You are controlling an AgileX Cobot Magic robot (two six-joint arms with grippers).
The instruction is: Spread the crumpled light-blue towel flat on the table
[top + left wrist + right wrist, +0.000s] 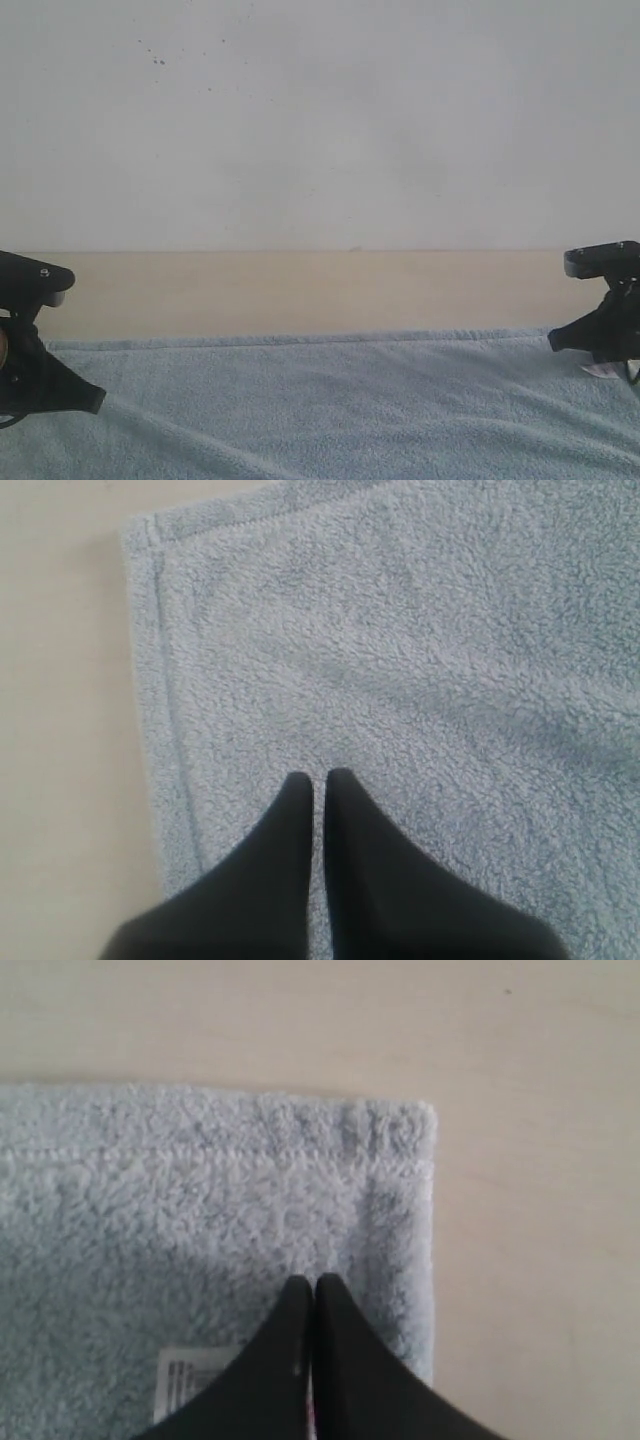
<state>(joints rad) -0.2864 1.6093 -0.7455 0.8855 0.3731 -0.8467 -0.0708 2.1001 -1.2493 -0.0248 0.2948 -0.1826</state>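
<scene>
The left black gripper (320, 777), jaws pressed together on nothing, hovers by the left corner of the pale light-blue fluffy terry towel (330, 400); the right black gripper (313, 1282) likewise, opposite. A dragging tip could snag and rumple a corner. The towel lies nearly flat on the cream matte table (300, 290), its long axis apparently left-right.

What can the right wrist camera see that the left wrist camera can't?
Only the right wrist view shows the small white care tag, next to the black right gripper. Only the left wrist view shows the black left gripper and a long run of stitched side hem. Both show a hemmed corner of the pale light-blue fluffy towel lying on the smooth cream-coloured table, with gripper tips shut over it.
</scene>
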